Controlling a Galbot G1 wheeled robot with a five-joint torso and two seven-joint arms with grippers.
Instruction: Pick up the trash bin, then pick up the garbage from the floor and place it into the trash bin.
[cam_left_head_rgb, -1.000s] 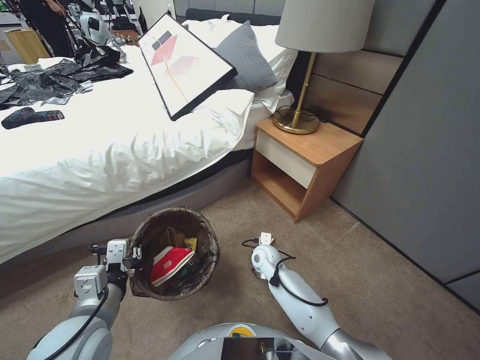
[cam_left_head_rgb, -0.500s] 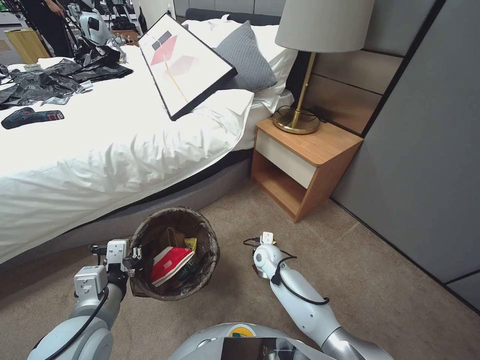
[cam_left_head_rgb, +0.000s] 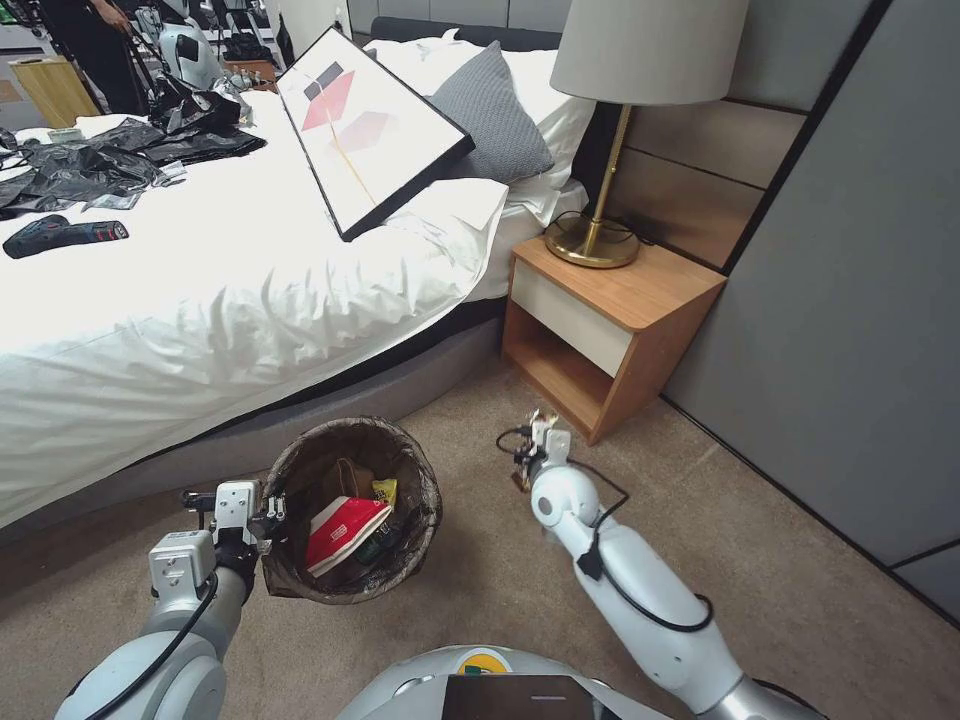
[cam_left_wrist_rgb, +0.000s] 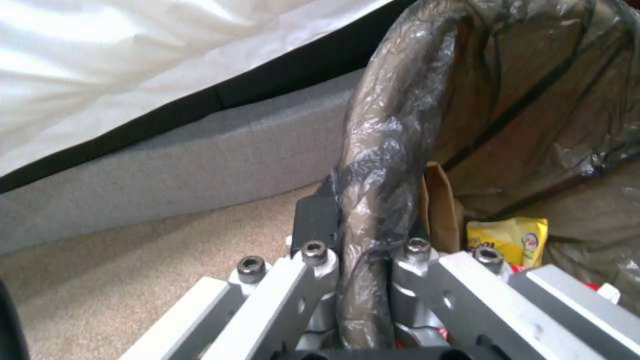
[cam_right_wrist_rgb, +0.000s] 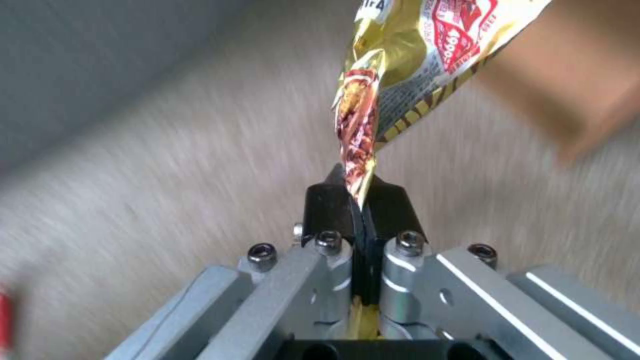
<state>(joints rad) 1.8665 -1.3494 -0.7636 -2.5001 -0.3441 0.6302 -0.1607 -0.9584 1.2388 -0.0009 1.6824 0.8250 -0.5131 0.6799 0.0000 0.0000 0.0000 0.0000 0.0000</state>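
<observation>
So my right gripper (cam_right_wrist_rgb: 361, 200) has its fingers pinching the crinkly gold foil snack wrapper (cam_right_wrist_rgb: 407, 65) just above the carpet, and the bag-lined round plastic trash bin (cam_left_head_rgb: 352, 510), rim clamped in my left gripper (cam_left_wrist_rgb: 363, 235), sits directly to its left.

1. Beige short-pile carpet (cam_left_head_rgb: 700, 520) covers the floor.
2. A bed (cam_left_head_rgb: 230, 300) with a white duvet sits on a grey upholstered base (cam_left_head_rgb: 400, 385).
3. On the bed lie a framed picture (cam_left_head_rgb: 365, 125), a grey pillow (cam_left_head_rgb: 490, 110), black plastic bags (cam_left_head_rgb: 110, 160) and a dark power tool (cam_left_head_rgb: 60, 235).
4. A wooden nightstand (cam_left_head_rgb: 610, 330) with a white drawer front stands just beside the bed.
5. A brass lamp (cam_left_head_rgb: 610, 130) with a pale shade stands on the nightstand.
6. Grey wall panels (cam_left_head_rgb: 850, 300) rise behind.
</observation>
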